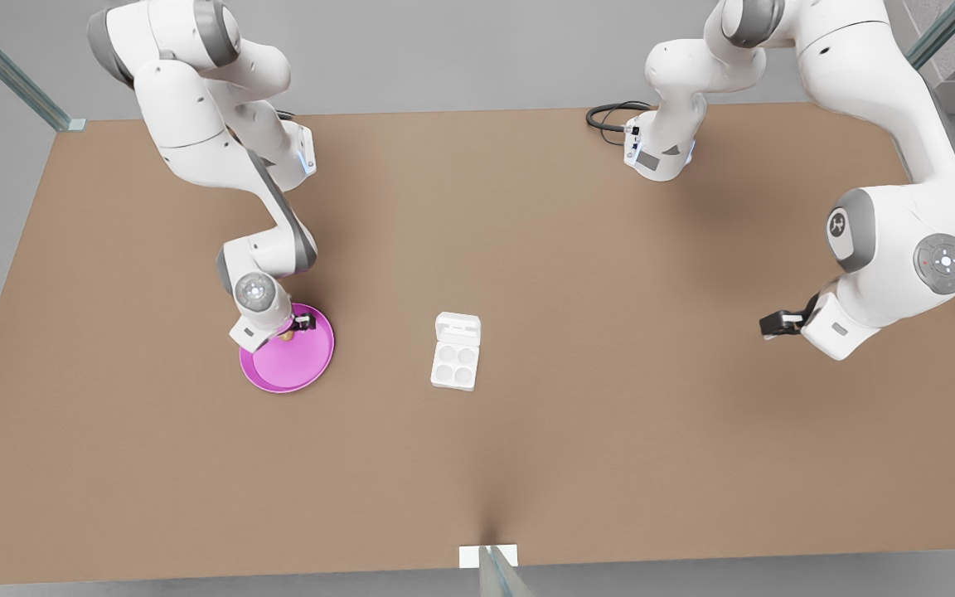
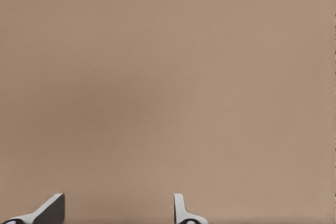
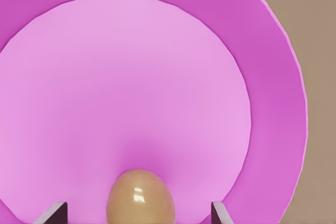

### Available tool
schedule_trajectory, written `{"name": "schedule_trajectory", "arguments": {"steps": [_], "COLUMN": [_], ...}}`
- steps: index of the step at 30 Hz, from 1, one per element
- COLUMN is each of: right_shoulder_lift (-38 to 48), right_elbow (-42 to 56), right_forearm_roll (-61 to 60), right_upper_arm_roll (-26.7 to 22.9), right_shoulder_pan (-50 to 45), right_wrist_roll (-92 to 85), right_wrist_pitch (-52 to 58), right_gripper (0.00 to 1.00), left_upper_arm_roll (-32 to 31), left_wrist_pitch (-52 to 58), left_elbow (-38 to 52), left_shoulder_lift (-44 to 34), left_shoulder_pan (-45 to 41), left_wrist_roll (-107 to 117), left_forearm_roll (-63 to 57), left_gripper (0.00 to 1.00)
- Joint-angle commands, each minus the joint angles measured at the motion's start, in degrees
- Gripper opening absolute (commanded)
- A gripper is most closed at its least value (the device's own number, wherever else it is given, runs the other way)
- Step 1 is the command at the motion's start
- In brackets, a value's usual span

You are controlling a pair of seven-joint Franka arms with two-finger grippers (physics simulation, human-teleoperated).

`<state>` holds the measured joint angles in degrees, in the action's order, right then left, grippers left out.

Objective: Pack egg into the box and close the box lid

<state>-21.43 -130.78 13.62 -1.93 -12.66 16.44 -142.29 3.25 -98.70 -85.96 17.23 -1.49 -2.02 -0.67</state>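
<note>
The tan egg (image 3: 140,198) lies on the round pink plate (image 3: 131,77), seen in the front view as a small tan spot (image 1: 286,336) at the plate's far rim. My right gripper (image 3: 137,212) is low over the plate (image 1: 291,369) with its fingers open on either side of the egg, not closed on it. The white box (image 1: 453,366) sits mid-table with four empty cups, and its lid (image 1: 458,328) stands open behind them. My left gripper (image 1: 774,323) hovers open over bare table at the front view's right, holding nothing.
The brown table (image 2: 168,77) stretches wide around the box. A black cable (image 1: 610,116) lies by the far arm base. A small white bracket (image 1: 487,555) stands at the near table edge.
</note>
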Motion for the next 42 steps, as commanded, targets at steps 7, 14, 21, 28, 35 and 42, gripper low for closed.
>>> {"name": "schedule_trajectory", "arguments": {"steps": [7, 14, 21, 28, 35, 42], "right_shoulder_lift": [-0.5, -0.7, -1.0, -1.1, -1.0, -1.1], "right_elbow": [0.1, 0.1, 0.1, 0.1, 0.1, 0.3], "right_forearm_roll": [0.0, 0.0, 0.0, 0.0, 0.0, 0.0], "right_upper_arm_roll": [0.0, 0.0, 0.0, 0.0, 0.0, 0.0], "right_shoulder_pan": [0.0, 0.1, 0.1, 0.4, 0.4, 0.5], "right_wrist_roll": [-0.1, -0.4, -1.1, -1.2, -1.3, -1.3], "right_wrist_pitch": [0.0, 0.0, 0.1, 0.1, 0.2, 0.1], "right_gripper": [0.92, 0.78, 0.74, 0.69, 0.62, 0.61], "left_upper_arm_roll": [0.0, 2.8, 2.6, 2.6, 2.6, 2.6], "left_wrist_pitch": [0.9, 0.8, 0.8, 0.9, 1.4, 1.3], "left_elbow": [0.0, 1.1, 1.1, 1.1, 1.1, 1.1], "left_shoulder_lift": [0.0, -0.1, -0.1, -0.1, -0.1, -0.1], "left_shoulder_pan": [-0.1, 3.7, 3.3, 3.0, 3.0, 2.6], "left_wrist_roll": [-0.2, -7.7, -7.4, -6.8, -6.9, -6.7], "left_forearm_roll": [0.7, 2.6, 2.3, 2.4, 2.3, 2.2], "left_gripper": [1.0, 1.0, 1.0, 1.0, 1.0, 1.0]}}
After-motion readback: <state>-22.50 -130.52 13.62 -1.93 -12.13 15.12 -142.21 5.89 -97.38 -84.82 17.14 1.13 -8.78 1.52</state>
